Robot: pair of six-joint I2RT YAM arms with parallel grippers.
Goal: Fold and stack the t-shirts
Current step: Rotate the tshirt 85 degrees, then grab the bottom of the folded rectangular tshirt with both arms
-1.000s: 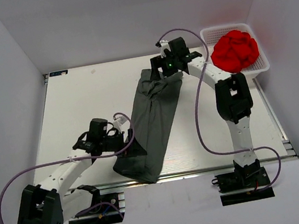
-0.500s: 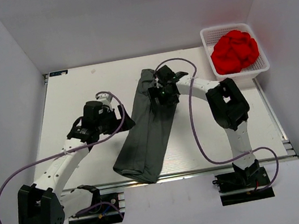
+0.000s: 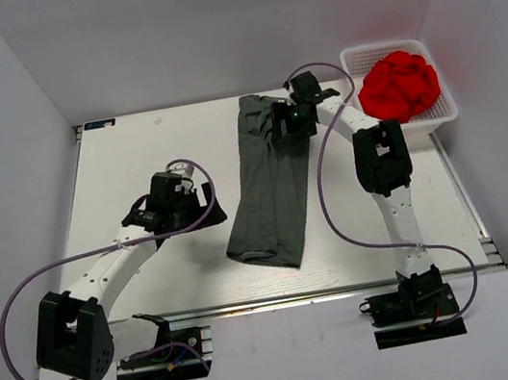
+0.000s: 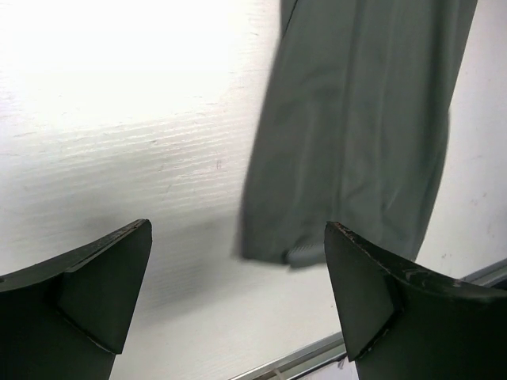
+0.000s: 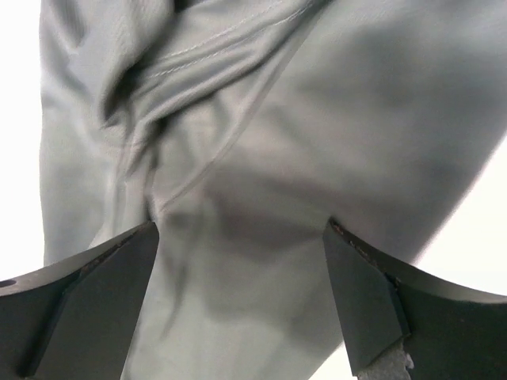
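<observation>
Top external: grey t-shirt (image 3: 268, 188) on white table (image 3: 129, 143), pale walls (image 3: 206, 22) around; left tool (image 3: 207, 212) and right tool (image 3: 280, 130) wide

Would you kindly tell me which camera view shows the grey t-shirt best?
Top external: the grey t-shirt shows nearly full length as a long folded strip. Left wrist catches only one end; right wrist only creased cloth close up.

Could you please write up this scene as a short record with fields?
shirt: grey, folded into a long strip, flat on the table
left gripper: open, empty, left of the shirt, apart from it
right gripper: open, above the shirt's far end, nothing gripped
basket: white, at the far right, holds a bundled red cloth
</observation>
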